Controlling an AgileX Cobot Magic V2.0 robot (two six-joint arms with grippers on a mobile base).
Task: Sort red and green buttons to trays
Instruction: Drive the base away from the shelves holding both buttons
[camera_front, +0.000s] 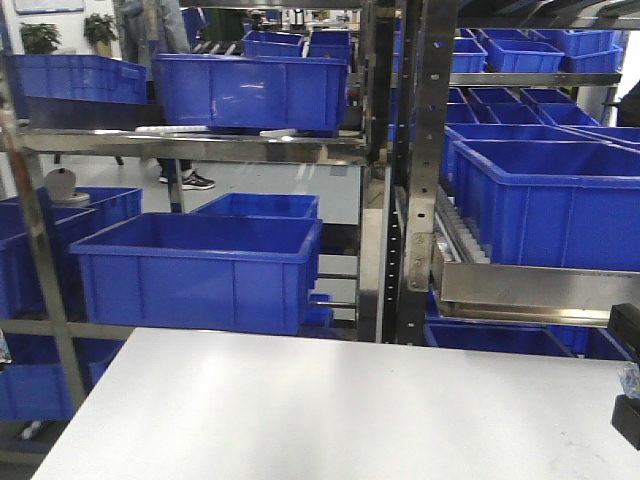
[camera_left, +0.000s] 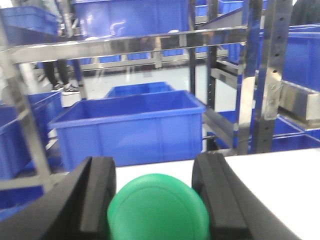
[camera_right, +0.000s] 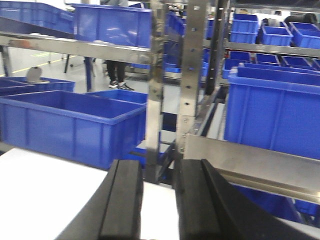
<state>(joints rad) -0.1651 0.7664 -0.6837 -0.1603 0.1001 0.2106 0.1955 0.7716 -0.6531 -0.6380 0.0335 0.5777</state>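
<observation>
The left tool (camera_left: 156, 167) is closed on the green button (camera_left: 157, 210). In the left wrist view the round domed green cap sits squarely between the two black fingers (camera_left: 97, 200) and touches the inner face of each. The cap is low in the grip, and its top lies a little below the fingertips. Only the cap shows; whatever base it has is hidden beneath it and cut off by the lower edge of the view. Past the fingertips, the white desk (camera_left: 270, 175) runs to its far edge. Behind that edge a deep blue crate (camera_left: 130, 127) stands on a lower level of a steel rack (camera_left: 270, 75). The right tool (camera_right: 159, 165) is set narrow. Its two black fingers (camera_right: 122, 200) stand close together with a slim gap through which the white desk surface shows. The rack's upright rises just beyond this gap, with more blue crates on either side. In the front view the desk lies pale and glossy in the foreground. A black part (camera_front: 627, 400) shows at the right edge of that view, with too little of it visible to tell what it is.
</observation>
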